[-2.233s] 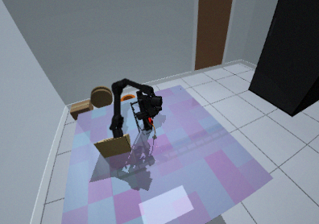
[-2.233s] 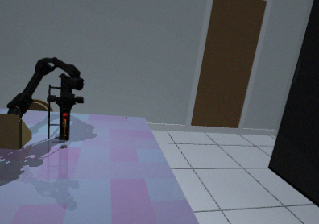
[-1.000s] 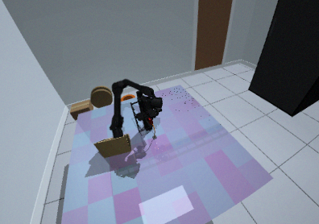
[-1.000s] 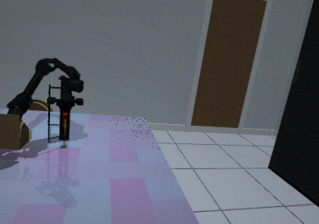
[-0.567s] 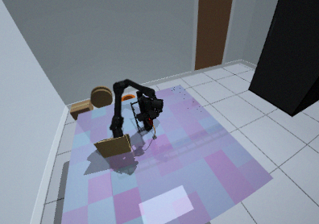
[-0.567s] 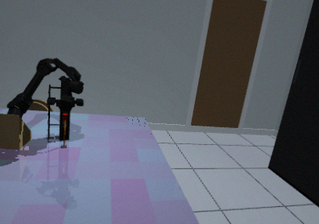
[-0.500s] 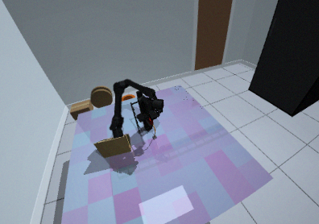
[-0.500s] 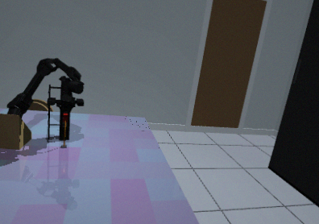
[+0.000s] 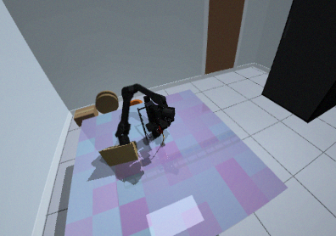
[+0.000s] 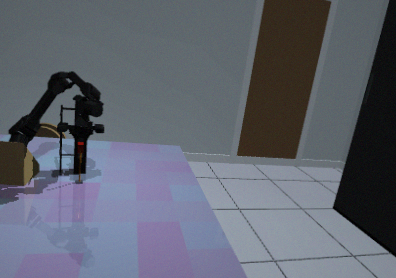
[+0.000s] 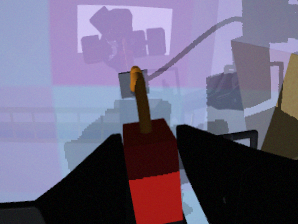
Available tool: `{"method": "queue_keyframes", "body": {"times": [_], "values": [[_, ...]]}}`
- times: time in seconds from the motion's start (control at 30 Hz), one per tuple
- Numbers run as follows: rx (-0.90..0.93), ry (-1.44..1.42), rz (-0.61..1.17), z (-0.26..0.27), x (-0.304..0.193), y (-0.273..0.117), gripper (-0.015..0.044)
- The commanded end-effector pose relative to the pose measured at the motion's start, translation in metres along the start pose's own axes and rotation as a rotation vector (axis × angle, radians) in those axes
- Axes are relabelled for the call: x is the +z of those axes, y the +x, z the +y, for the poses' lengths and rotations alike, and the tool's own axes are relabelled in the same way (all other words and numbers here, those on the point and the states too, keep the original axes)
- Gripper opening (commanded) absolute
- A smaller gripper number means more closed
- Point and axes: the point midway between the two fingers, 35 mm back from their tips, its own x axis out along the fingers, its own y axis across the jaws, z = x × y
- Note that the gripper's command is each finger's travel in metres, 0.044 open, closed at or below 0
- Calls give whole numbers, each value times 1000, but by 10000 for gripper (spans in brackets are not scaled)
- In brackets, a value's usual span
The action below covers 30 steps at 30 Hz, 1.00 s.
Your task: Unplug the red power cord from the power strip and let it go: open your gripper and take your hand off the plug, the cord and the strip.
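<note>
My gripper [image 11: 149, 139] [image 10: 80, 152] is shut on the red plug [image 11: 156, 197] [image 10: 80, 143] [image 9: 160, 130], with a finger close against each side of it. The plug has a dark red end and a bright red part at the lower edge of the wrist view. An orange-brown cord [image 11: 143, 110] runs from its dark end to a small grey block [image 11: 125, 86] [image 10: 79, 182] on the table. I cannot make out the power strip or whether the plug is seated in it.
A thin black upright frame [image 10: 61, 140] [image 11: 256, 142] stands close beside the gripper. A tan block [image 9: 120, 154] [image 10: 12, 164] is near the arm's base. A round brown object [image 9: 107, 102], a wooden box [image 9: 86, 115] and something orange [image 9: 136, 102] are behind.
</note>
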Motion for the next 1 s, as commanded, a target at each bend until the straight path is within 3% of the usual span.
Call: {"method": "queue_keyframes", "body": {"times": [0.0, 0.4, 0.57, 0.97], "values": [[1, -6, -4, 0, -1, 0, 131], [1, -6, -6, 1, 16, -4, 440], [1, -7, -8, 0, 57, -12, 440], [1, -7, -8, 0, 58, -12, 440]]}}
